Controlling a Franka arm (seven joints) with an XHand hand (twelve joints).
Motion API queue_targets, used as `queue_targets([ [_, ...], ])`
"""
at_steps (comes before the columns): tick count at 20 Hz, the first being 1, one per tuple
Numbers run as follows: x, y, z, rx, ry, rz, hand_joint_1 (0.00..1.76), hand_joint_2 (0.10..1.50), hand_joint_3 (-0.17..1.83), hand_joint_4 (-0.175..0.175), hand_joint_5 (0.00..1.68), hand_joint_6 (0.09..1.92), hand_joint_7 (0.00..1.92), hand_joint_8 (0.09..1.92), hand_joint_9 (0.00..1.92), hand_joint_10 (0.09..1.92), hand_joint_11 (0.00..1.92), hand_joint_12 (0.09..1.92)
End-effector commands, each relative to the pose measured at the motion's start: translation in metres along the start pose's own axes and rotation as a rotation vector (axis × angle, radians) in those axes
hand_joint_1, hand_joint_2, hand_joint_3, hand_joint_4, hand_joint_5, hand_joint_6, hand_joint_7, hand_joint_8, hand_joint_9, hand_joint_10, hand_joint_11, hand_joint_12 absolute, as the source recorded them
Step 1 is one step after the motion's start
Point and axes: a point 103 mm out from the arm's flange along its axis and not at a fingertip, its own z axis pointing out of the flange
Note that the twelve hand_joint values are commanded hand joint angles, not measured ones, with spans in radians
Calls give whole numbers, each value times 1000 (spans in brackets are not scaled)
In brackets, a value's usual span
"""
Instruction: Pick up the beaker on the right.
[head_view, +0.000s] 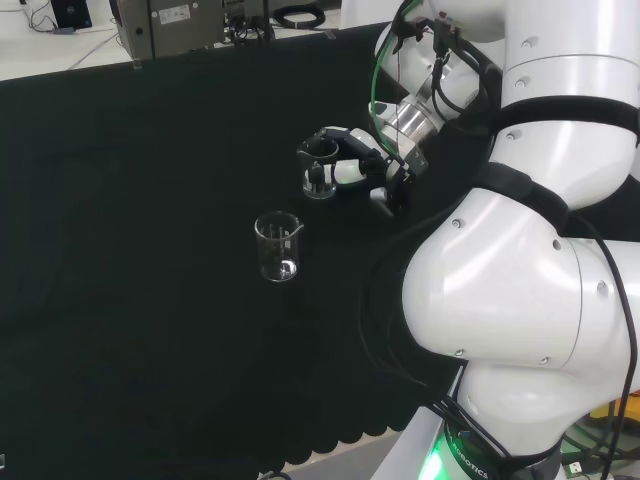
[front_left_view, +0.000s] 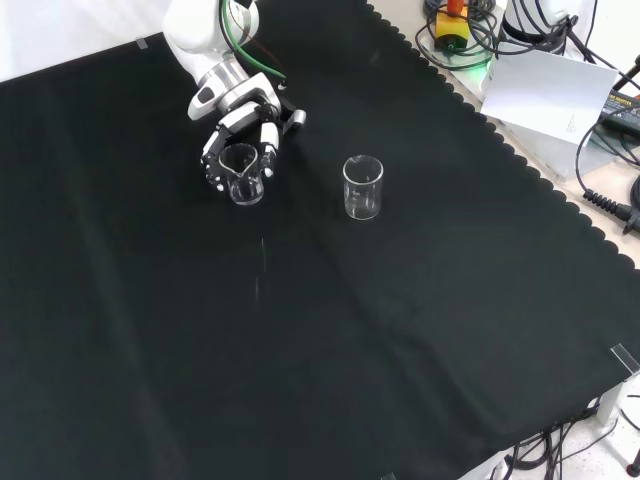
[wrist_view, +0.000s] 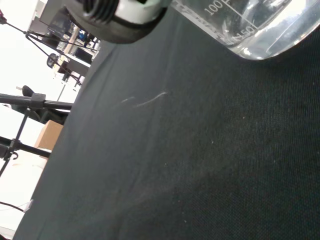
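Observation:
Two clear glass beakers stand apart on the black cloth. The hand (head_view: 352, 166) has its black and white fingers curled round one beaker (head_view: 319, 170), the farther one in the head view. In the front view this held beaker (front_left_view: 244, 178) is at the left, under the hand (front_left_view: 240, 140). The other beaker (head_view: 278, 248) stands free and upright, to the right in the front view (front_left_view: 362, 187). In the wrist view the held beaker's base (wrist_view: 250, 25) with printed marks shows close, beside a fingertip (wrist_view: 117, 17). Whether its base touches the cloth I cannot tell.
The arm's big white links (head_view: 520, 280) are at the head view's right. The cloth's scalloped edge (front_left_view: 520, 165) runs along the front view's right, with cables and a paper sheet (front_left_view: 550, 90) beyond it. Equipment (head_view: 180, 20) stands past the cloth's far edge.

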Motion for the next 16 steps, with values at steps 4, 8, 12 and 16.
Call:
queue_targets([
  [4, 7, -2, -11, -105, -91, 61, 1444, 1093, -80, -145, 776, 1186, 846, 1195, 1099, 853, 900, 954],
  [8, 16, -9, -31, -205, -115, 30, 1444, 1087, -167, -141, 1034, 869, 1092, 915, 1305, 655, 1090, 921],
  [12, 30, -16, -52, -218, -154, -12, 1422, 1045, -175, -139, 1171, 633, 1238, 670, 1481, 296, 1190, 920],
  [16, 41, -26, -66, -192, -190, -15, 1425, 1029, -175, -143, 1216, 554, 1284, 583, 1591, 87, 1232, 908],
])
